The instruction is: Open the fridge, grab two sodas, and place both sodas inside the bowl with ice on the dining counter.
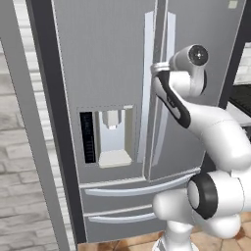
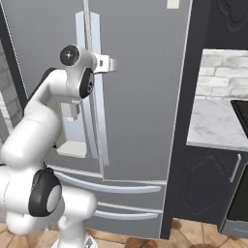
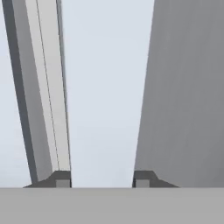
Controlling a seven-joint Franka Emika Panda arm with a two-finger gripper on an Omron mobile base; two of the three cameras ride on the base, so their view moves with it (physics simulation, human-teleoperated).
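The grey steel fridge [image 1: 108,59] [image 2: 140,97] stands with both doors closed, so the sodas are hidden. My arm reaches up to the seam between the doors. The gripper [image 1: 158,68] [image 2: 107,63] [image 3: 101,180] sits on the right door's long pale handle [image 1: 169,34] [image 2: 97,29] [image 3: 105,87]. In the hand view the handle exactly fills the gap between both dark fingertips [image 3: 61,179], whose inner edges meet its sides. The bowl and the dining counter are out of view.
The water dispenser panel [image 1: 115,135] sits in the left door, with two drawers [image 1: 132,188] below it. Right of the fridge are a dark cabinet column [image 2: 201,184], a marble worktop [image 2: 218,126] and an oven front [image 2: 240,193]. A brick wall [image 1: 14,147] lies to the left.
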